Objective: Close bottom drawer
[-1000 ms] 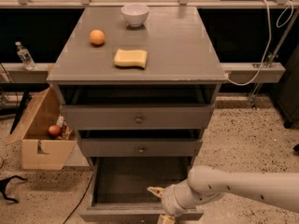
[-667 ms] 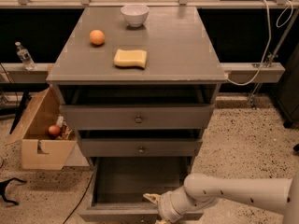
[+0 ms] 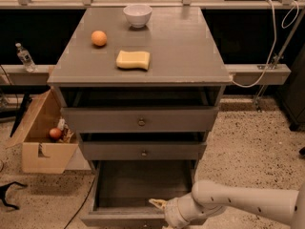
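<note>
1. Bottom drawer (image 3: 119, 218): lowest of three in the grey cabinet (image 3: 190, 56), at lower centre of the frame. Pulled well out, deep box open to view and bare inside. Front panel cut off by the bottom edge of the frame, knob partly in sight.
2. Gripper (image 3: 159, 205): lower centre, just right of the drawer's midline, at the top rim of the front panel. Pale tip pointing up and left over the box, arm (image 3: 248, 202) entering from the lower right. The claw is apart. Probably touching the rim, though hard to confirm from this angle.
3. Judged as the very start of the push, with nearly the whole travel left to do.
4. Set the contact on the front panel rather than inside the box, and close to the midline. Off-centre pressure likely to skew the box on its runners and jam it.
5. Push straight toward the top of the frame, level with the drawer floor, slowly and evenly. No downward lean on the rim, to avoid tipping the extended box.
6. Stay low, under the middle drawer (image 3: 143, 151) and the top drawer (image 3: 140, 120), both standing slightly proud of the carcass. Leave both alone.
7. Ease off near the end and stop with the front flush. A hard slam could jolt the orange (image 3: 99, 38), bowl (image 3: 137, 14) and sponge (image 3: 133, 59) on the cabinet top.
</note>
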`<state>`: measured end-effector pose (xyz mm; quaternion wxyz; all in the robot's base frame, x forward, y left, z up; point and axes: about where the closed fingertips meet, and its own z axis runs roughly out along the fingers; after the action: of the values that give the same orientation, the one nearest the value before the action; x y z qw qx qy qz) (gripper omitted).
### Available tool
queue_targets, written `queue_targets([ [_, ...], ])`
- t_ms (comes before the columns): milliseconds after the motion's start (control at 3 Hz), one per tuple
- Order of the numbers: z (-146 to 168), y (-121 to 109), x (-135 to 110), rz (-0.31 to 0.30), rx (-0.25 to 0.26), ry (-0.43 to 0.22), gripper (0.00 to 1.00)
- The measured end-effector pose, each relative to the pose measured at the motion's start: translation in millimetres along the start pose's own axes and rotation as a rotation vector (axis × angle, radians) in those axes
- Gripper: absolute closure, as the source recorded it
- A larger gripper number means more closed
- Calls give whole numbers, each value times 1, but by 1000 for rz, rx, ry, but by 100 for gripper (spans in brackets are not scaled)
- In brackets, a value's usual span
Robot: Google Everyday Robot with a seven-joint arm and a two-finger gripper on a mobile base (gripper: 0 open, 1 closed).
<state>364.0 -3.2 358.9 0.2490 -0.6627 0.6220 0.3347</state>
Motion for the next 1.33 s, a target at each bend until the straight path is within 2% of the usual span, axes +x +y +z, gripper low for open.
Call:
queue_targets([
  [333, -1, -3, 43, 6, 10, -12, 24],
  [667, 3, -4, 77, 27, 18, 23, 47],
  [1000, 10, -5, 121, 69, 40, 80, 78],
  [1333, 18, -7, 151, 106, 61, 134, 99],
])
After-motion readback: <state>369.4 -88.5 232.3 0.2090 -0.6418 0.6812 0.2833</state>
